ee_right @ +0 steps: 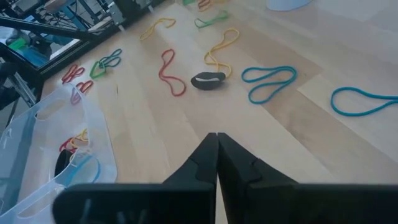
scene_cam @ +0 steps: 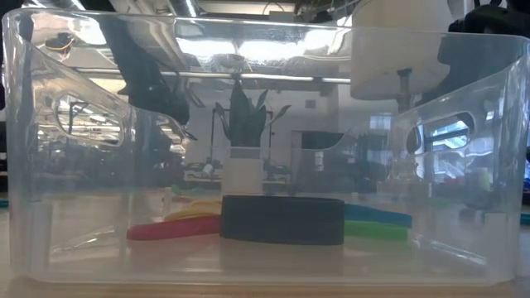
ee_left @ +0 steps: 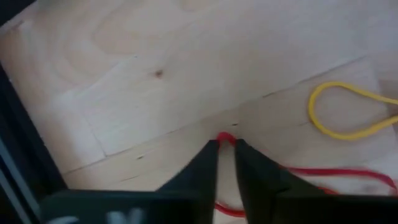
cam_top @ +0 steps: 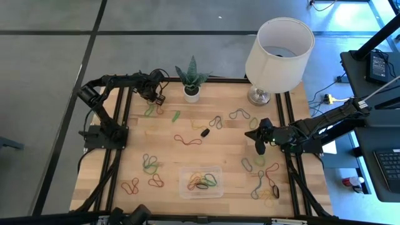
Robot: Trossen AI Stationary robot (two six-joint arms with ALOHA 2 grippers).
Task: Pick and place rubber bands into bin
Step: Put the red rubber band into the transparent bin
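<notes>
My left gripper [cam_top: 159,99] is at the table's far left, beside the plant pot, shut on a red rubber band [ee_left: 336,171]; a yellow band [ee_left: 348,115] lies close by. My right gripper [cam_top: 260,147] hovers right of centre, shut and empty [ee_right: 216,137]. The clear bin [cam_top: 182,187] stands near the front edge and holds several bands; the low view looks through its wall [scene_cam: 50,207] at a black band [scene_cam: 281,219] inside. Many more bands lie scattered on the wood, such as a red one [ee_right: 169,73] and blue ones [ee_right: 268,79]. My left gripper pinches the red band's looped end [ee_left: 225,137] between its two fingertips, coming from above and slanting down. The rest of the band trails slack on the table beside and behind the fingers.
A white plant pot [cam_top: 191,94] and a lamp [cam_top: 278,47] stand at the table's far edge. A small black chunky piece [cam_top: 204,132] lies mid-table. Band clusters lie at the front left [cam_top: 150,164] and front right [cam_top: 267,186]. Dark frame rails run along both sides.
</notes>
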